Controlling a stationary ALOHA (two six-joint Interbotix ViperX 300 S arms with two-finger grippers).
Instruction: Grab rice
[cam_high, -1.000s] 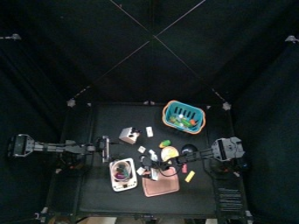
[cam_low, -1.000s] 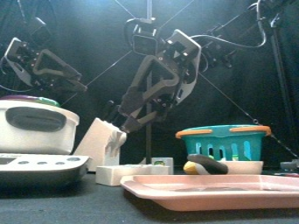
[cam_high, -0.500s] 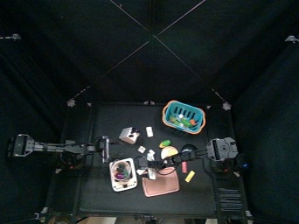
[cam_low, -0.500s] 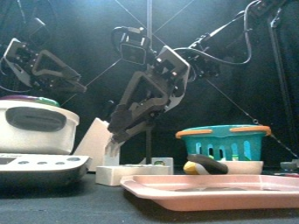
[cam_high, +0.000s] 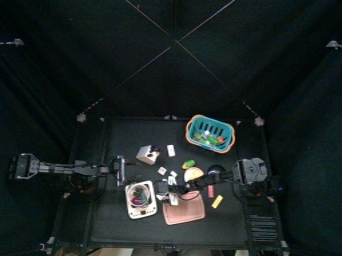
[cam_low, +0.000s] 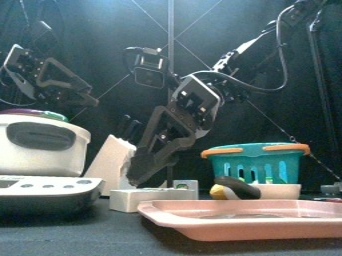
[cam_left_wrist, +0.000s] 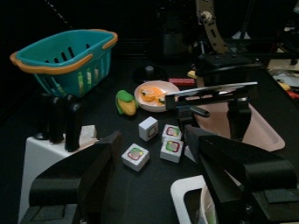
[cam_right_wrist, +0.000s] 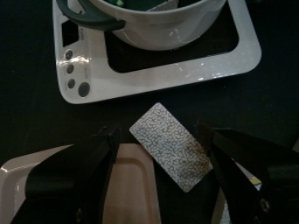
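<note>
Both jaws of right hand (cam_right_wrist: 160, 157) spread wide above rice packet (cam_right_wrist: 172, 156).

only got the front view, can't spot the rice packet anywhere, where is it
Observer: The speckled packet lies flat on the table, between the pink tray and the white cooker base.
Operator: right tool lined up on it?
Observer: In the right wrist view, the right tool hangs over the packet with one jaw on either side.
Operator: has it closed on it?
Observer: No, the jaws stand wide open and nothing is held.
</note>
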